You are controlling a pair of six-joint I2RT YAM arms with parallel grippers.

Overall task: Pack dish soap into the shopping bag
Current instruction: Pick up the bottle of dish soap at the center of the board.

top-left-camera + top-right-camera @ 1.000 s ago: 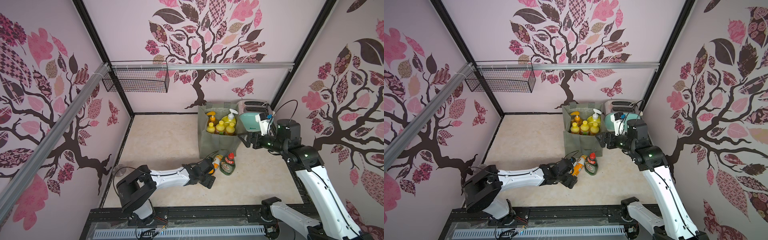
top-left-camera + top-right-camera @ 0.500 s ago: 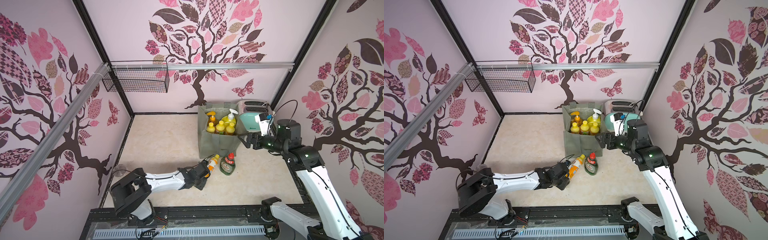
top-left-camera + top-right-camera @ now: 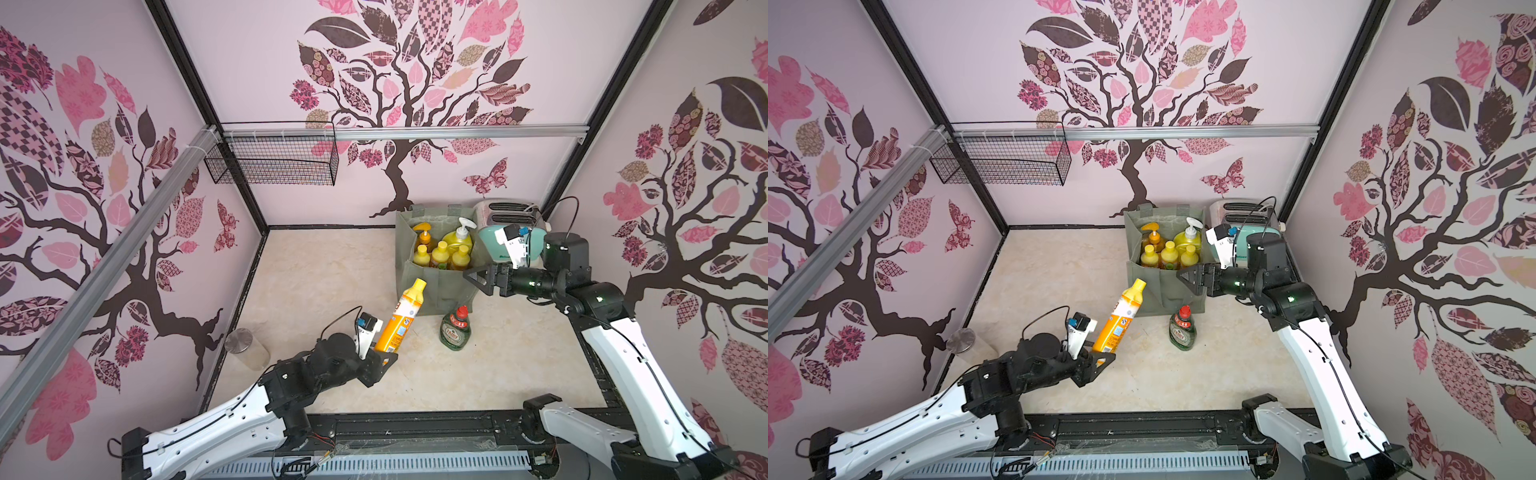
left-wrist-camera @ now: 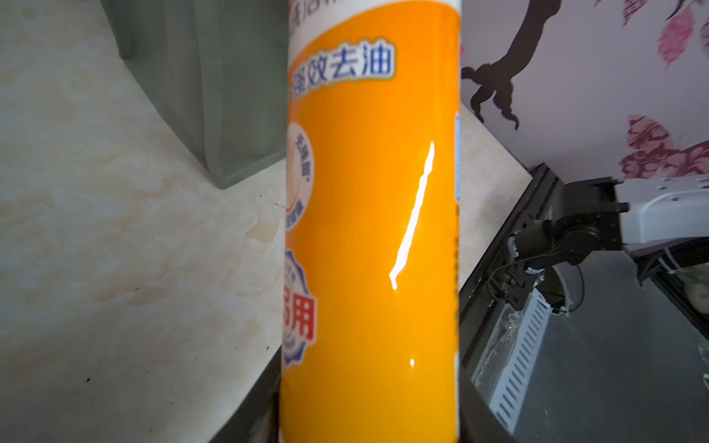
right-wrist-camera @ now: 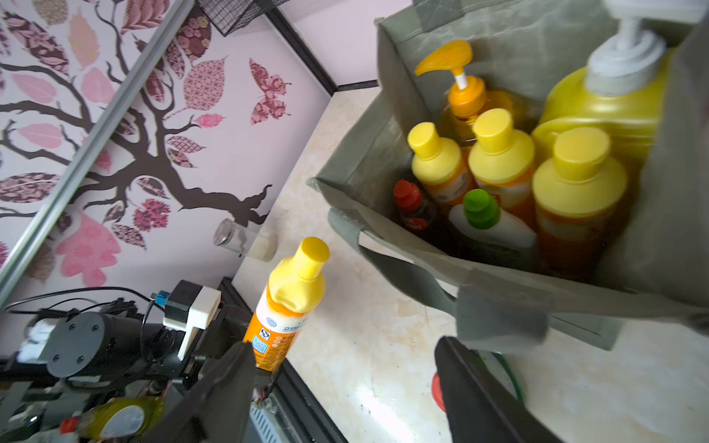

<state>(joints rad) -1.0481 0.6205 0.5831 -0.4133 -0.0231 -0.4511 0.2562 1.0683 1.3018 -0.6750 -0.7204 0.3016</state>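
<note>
- Marbled beige tabletop [image 3: 332, 270] floors my cell, boxed by tree-patterned walls, with a black frame rail along the near edge.
- My left gripper [image 3: 384, 356] is clamped on the base of the small orange bottle [image 3: 399, 320], jaws part-closed around it. The bottle leans, its yellow cap tipped away from the gripper; the base is clear of the surface.
- Ahead of that cap, near but apart, stands the shopping bag [image 3: 436, 286], mouth open.
- Inside it I see three yellow-capped bottles [image 5: 502, 153], an orange pump bottle [image 5: 466, 96] and a big yellow pump bottle [image 5: 606, 111]. Lower down are a red-capped bottle [image 5: 408, 199] and a white green-capped bottle [image 5: 495, 226].
- Between the two grippers the green Fairy bottle [image 3: 456, 330] stands upright, just before the bag's front face.
- My right gripper [image 3: 478, 279] sits at the bag's near corner by the rim, jaws spread wide with only table between them. A fold of bag fabric lies just beside one finger [image 5: 472, 376].
- Behind the right gripper a toaster [image 3: 505, 214] stands just beside the bag.
- Bare table stretches past the left gripper's outer side to a glass jar [image 3: 245, 347] by the wall, well apart.
- A wire basket [image 3: 274, 160] hangs high on the wall.
</note>
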